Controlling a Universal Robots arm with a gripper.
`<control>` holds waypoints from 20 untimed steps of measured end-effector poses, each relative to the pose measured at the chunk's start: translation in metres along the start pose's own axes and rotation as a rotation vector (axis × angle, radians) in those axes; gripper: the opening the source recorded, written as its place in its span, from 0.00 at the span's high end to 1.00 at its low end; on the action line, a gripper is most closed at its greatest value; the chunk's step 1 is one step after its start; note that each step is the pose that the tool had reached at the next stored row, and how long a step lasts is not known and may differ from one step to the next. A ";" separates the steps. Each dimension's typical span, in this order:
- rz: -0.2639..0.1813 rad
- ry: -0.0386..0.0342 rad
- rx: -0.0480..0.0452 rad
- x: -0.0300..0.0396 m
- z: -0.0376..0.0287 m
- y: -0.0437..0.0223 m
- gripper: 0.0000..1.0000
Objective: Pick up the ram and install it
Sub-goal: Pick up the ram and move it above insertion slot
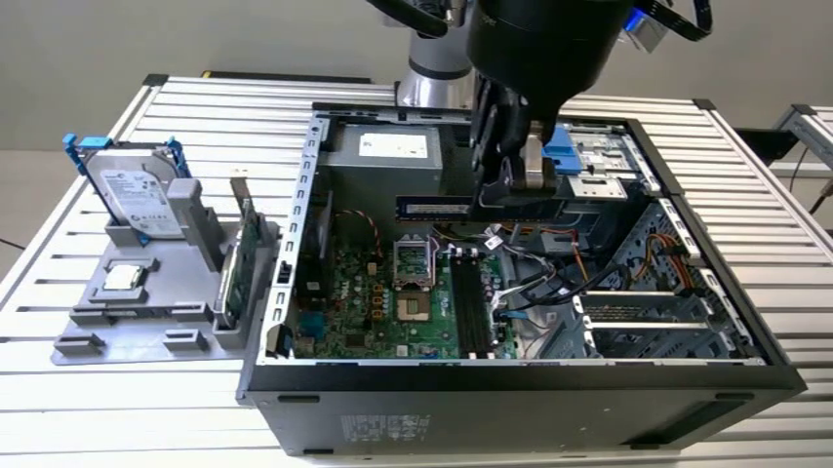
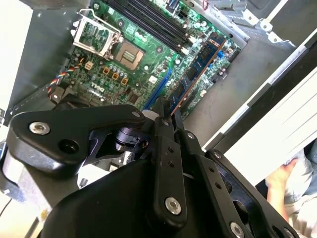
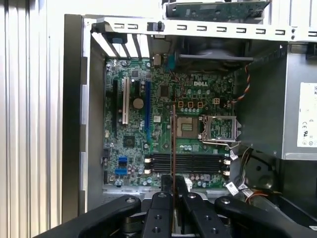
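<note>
**Blue stick held over the open case**

On the ribbed metal surface (image 1: 131, 409) stands an open black steel computer case (image 1: 521, 409) with a green motherboard (image 1: 377, 302) inside. The black jaws are closed on the ram (image 1: 434, 207), a thin blue circuit-board stick. It hangs above the long black memory slots (image 1: 471, 302), apart from them. Its long axis seems to lie crosswise to theirs.

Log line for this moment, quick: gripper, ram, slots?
gripper: shut on ram | ram: held above motherboard, over open case | memory slots: ram not seated
</note>
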State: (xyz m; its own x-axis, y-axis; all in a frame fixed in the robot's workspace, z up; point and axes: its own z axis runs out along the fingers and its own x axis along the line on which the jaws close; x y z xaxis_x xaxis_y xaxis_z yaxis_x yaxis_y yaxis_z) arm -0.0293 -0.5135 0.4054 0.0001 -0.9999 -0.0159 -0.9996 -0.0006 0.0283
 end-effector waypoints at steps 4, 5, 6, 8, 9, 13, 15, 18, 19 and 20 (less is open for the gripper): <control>0.013 -0.0004 0.0002 0.0000 -0.0001 -0.0050 1.00; 0.013 -0.0004 0.0002 0.0000 -0.0001 -0.0067 1.00; 0.013 -0.0004 0.0002 0.0000 -0.0002 -0.0083 1.00; 0.013 -0.0004 0.0002 0.0000 -0.0002 -0.0107 1.00; 0.013 -0.0004 0.0002 0.0000 -0.0003 -0.0118 1.00; 0.013 -0.0004 0.0002 0.0000 -0.0004 -0.0164 1.00; 0.013 -0.0003 0.0002 0.0000 -0.0005 -0.0186 1.00; 0.013 -0.0003 0.0002 0.0000 -0.0006 -0.0218 1.00; 0.013 -0.0004 0.0002 0.0000 -0.0006 -0.0230 1.00; 0.013 -0.0004 0.0002 0.0000 -0.0006 -0.0240 1.00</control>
State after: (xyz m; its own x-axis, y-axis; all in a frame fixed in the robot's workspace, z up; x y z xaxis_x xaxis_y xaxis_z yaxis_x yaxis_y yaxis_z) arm -0.0053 -0.5135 0.4053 -0.0130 -0.9998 -0.0159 -0.9995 0.0126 0.0283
